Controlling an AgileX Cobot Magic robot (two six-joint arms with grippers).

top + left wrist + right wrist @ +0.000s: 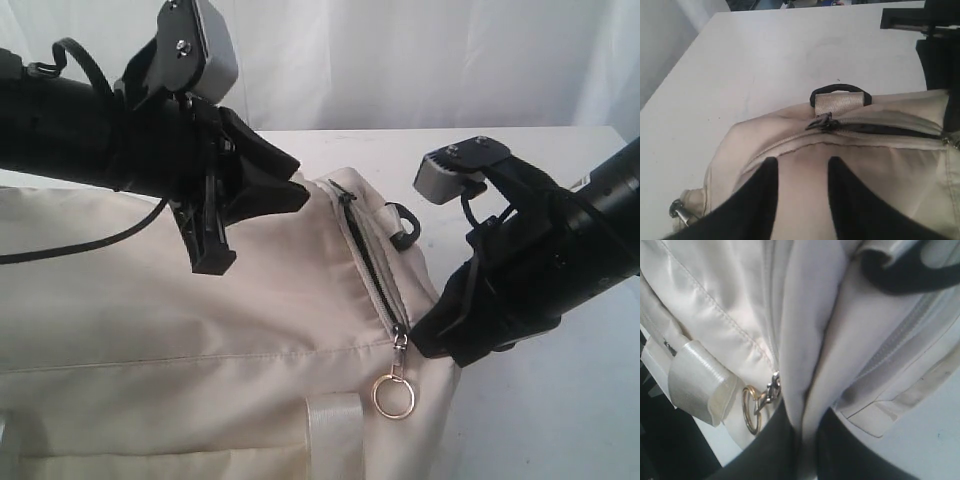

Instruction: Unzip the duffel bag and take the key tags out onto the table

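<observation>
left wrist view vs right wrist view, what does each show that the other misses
Only left wrist: the left claw open over fabric, the zipper with its dark gap, the table to its far edge. Only right wrist: the ring zipper pull, a webbing strap, the right claw pinching a fabric fold. Both: the duffel bag, its zipper, some table.
</observation>
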